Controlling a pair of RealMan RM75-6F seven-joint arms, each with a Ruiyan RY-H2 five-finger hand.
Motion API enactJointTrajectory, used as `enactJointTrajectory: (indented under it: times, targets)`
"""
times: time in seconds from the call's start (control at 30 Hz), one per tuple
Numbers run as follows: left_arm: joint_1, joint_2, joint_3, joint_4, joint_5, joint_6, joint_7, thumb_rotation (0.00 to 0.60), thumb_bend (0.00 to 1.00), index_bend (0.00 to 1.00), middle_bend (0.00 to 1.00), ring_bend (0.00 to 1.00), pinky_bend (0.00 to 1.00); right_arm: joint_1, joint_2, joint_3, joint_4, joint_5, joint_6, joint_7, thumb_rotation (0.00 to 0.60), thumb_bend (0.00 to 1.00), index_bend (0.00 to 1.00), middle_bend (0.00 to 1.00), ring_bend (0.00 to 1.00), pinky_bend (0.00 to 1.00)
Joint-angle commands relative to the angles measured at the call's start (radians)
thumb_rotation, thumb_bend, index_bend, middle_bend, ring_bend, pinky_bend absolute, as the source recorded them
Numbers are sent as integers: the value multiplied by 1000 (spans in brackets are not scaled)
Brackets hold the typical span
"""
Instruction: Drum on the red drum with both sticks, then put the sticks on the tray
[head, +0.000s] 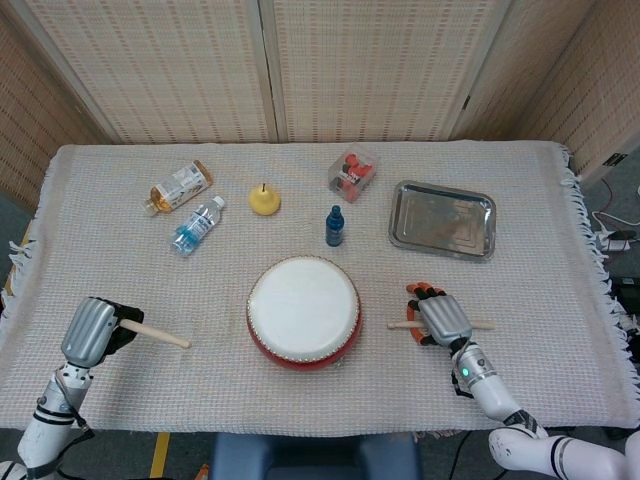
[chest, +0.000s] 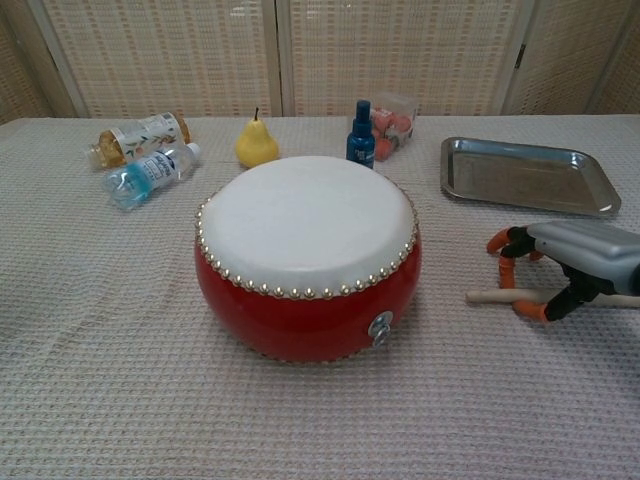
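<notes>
step: close my right hand on the second drumstick – fingers arched over it, not yet clamped – wrap mid-shaft, lift level | left hand grips its drumstick near table's front-left corner | red drum front-centre, steel tray behind-right | chest view misses left hand

Drum sits centre-front on the table, with the tray behind it to the right and a spray bottle just behind it. Pear, two lying bottles back left, a fruit box back centre. Left hand far left of drum with a stick; right hand right of drum over the other stick lying on the table.
</notes>
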Motion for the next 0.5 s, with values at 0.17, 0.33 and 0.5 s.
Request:
enactJointTrajectory:
  times: [0.17,0.33,0.5]
  targets:
    - [2,7,-3,-8,-5,2,-9,600,845,1000,1000,1000,1000,-26,42,1,-51,-79,69,162,600,474,660,185,71,224]
    - [5,23,-10,-33,-13,5,-15,600,843,1000,1000,1000,1000,-101,143,19,-141,-212,237,642,600,474,671,224,103,225]
    - [4,30,-9,-48,-10,2,-2,600,841,1000,1000,1000,1000,-134,188,11,-100,-273,306,1131,600,474,674,237,113,224]
